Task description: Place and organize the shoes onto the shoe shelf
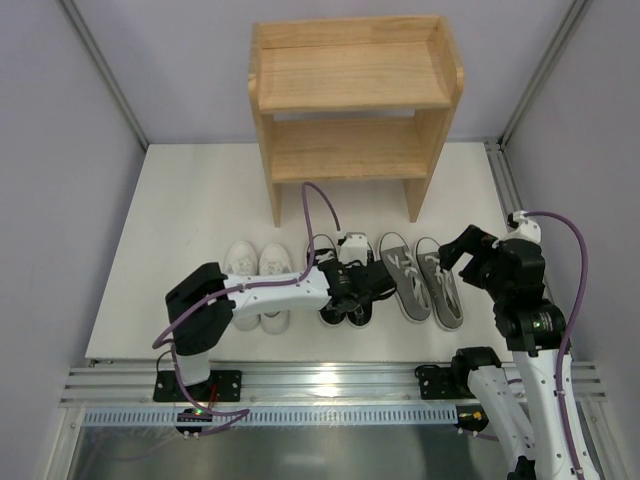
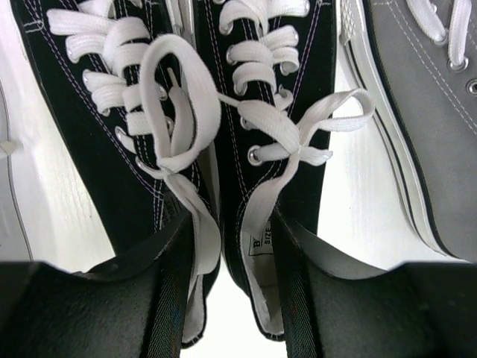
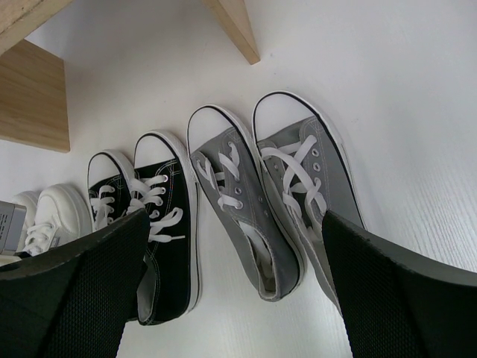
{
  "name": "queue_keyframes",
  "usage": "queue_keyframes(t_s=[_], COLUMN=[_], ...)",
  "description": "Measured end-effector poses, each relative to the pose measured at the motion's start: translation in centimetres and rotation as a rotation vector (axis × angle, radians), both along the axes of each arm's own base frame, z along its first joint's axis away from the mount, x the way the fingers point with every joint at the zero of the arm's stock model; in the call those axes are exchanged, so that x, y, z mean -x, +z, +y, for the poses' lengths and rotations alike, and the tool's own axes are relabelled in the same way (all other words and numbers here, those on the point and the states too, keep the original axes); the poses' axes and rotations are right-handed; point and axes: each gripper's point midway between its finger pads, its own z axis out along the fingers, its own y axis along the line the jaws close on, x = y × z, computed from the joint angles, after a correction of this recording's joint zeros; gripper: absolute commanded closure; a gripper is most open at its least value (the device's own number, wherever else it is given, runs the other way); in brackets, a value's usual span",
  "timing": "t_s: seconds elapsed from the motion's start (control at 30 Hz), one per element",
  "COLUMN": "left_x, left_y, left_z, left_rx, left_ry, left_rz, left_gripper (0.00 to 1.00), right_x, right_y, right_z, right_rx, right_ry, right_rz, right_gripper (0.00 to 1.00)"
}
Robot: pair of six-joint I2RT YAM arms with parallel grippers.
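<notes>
The black canvas shoes [image 1: 343, 313] stand side by side on the white table, toes towards the shelf. My left gripper [image 1: 362, 283] is down over their heel ends. In the left wrist view it [image 2: 238, 291] has one finger inside each shoe opening, still part open around the two inner walls of the black shoes [image 2: 112, 149]. The grey shoes [image 1: 420, 280] stand to their right and the white shoes [image 1: 258, 275] to their left. My right gripper [image 1: 462, 250] hangs open and empty above the grey shoes [image 3: 246, 201]. The wooden shoe shelf [image 1: 432, 140] stands behind, both tiers bare.
The table is walled by grey panels at the back and sides. An aluminium rail [image 1: 330, 385] runs along the near edge by the arm bases. The shelf's legs [image 3: 235, 26] stand just beyond the shoe toes. The black shoes [image 3: 168, 224] show in the right wrist view.
</notes>
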Motion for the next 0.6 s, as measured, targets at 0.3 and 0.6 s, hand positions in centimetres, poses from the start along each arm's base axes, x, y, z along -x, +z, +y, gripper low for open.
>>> queue_keyframes(t_s=[0.3,0.6], left_x=[0.5,0.6], left_y=[-1.0,-3.6], left_z=[0.3,1.3], left_rx=[-0.026,-0.103], left_ry=[0.045,0.095], left_rz=[0.015,0.022], left_gripper=[0.51,0.50], right_x=[0.0,0.1], right_y=[-0.3,-0.8], right_z=[0.0,0.0], right_rx=[0.001,0.002], right_ry=[0.001,0.001], right_rz=[0.006,0.018], right_gripper=[0.03,0.03])
